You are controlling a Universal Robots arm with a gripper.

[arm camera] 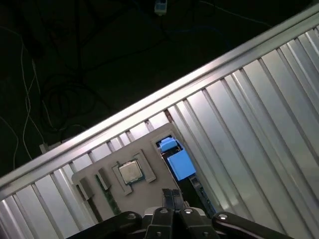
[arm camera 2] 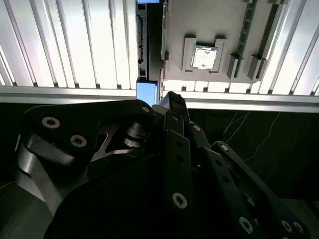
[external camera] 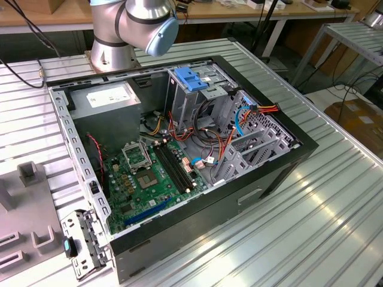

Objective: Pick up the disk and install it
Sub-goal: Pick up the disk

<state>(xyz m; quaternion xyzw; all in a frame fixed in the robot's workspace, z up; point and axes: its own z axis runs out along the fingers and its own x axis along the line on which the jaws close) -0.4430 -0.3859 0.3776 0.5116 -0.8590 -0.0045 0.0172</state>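
Note:
In both wrist views my gripper [arm camera 2: 171, 99] [arm camera: 172, 195] hangs high above the table's edge, shut with nothing between its fingers. Below it the disk [arm camera: 178, 162] [arm camera 2: 148, 92] seems to stand on edge in a slot beside a grey fixture plate [arm camera: 144, 157]. It shows as a thin dark body with blue plastic at its ends. In the exterior view the open computer case [external camera: 179, 149] lies on the ribbed table, with its drive cage [external camera: 197, 98] at the far side. My arm's base [external camera: 114, 42] stands behind the case.
A bare blue bracket [external camera: 190, 78] sits on top of the drive cage. A grey power-supply box [external camera: 105, 101] fills the case's far corner at the exterior view's left. The fixture plate [arm camera 2: 219, 25] carries a processor chip [arm camera 2: 204, 57]. Cables lie on the dark floor [arm camera: 75, 59] beyond the table's edge.

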